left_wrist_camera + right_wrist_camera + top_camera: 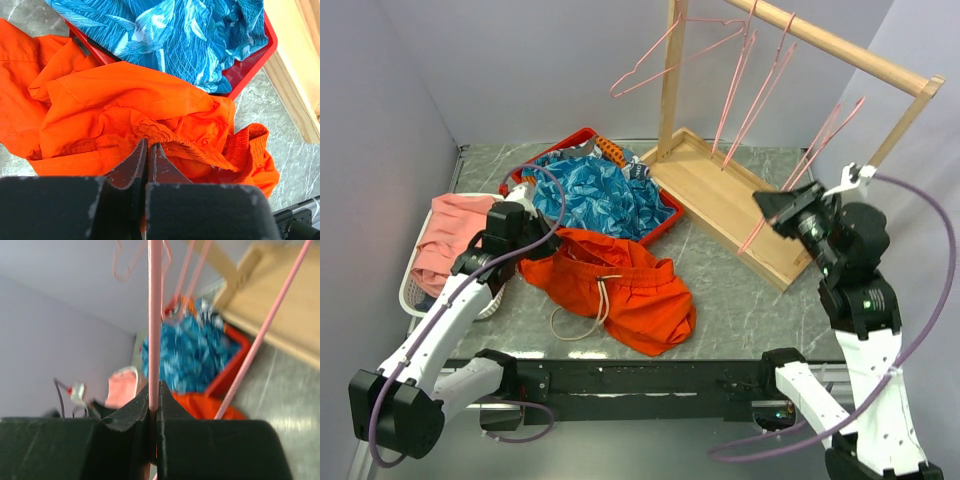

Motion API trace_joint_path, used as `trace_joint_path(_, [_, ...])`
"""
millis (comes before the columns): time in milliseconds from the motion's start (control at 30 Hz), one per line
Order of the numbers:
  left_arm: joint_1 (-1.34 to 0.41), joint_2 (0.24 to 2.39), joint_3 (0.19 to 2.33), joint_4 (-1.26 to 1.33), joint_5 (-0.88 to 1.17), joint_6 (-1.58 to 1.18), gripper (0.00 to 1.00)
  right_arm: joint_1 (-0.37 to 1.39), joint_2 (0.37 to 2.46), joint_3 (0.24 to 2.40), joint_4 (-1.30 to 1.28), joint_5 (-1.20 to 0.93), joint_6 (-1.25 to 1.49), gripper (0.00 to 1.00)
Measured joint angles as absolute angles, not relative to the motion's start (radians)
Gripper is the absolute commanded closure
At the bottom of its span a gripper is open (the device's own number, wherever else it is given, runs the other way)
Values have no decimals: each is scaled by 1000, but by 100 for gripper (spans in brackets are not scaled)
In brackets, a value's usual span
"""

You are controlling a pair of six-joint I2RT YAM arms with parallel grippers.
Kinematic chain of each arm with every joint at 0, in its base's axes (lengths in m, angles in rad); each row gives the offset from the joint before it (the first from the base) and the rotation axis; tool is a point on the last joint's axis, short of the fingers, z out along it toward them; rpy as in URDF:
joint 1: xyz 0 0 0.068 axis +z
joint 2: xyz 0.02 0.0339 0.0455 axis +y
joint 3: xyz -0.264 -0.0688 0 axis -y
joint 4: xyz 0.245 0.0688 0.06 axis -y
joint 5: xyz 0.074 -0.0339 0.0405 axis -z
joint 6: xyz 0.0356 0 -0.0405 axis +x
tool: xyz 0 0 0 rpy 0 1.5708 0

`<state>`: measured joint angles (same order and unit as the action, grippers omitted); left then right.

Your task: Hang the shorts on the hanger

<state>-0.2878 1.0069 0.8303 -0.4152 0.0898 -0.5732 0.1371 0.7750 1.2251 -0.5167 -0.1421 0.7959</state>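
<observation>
Right gripper is clamped on a hanger wire at the rack, far right, with the wire slanting from the rail down toward the near left. Left gripper is shut, apparently pinching the waistband of the shorts, which lie crumpled on the table well left of the hanger. A red basket holding a blue garment sits beside that path.
</observation>
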Motion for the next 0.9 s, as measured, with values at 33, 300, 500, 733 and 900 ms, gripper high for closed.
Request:
trace_joint_path(33, [-288,1005,830,-416,89,-575,99,145,754,1201,-540,-160,801,100])
trace_joint_path(300, [-288,1008,835,-415,89,-587,99,213,650,961,-673,-327,825,100])
trace_joint_path(500, [-288,1012,836,-408,92,-582,99,435,630,855,-707,-425,826,100])
trace_joint_path(733, [-305,1012,838,-409,79,-554,99,723,603,838,-663,-517,856,100])
trace_joint_path(900, [-375,1011,850,-408,35,-534,99,852,607,837,-619,-577,865,100])
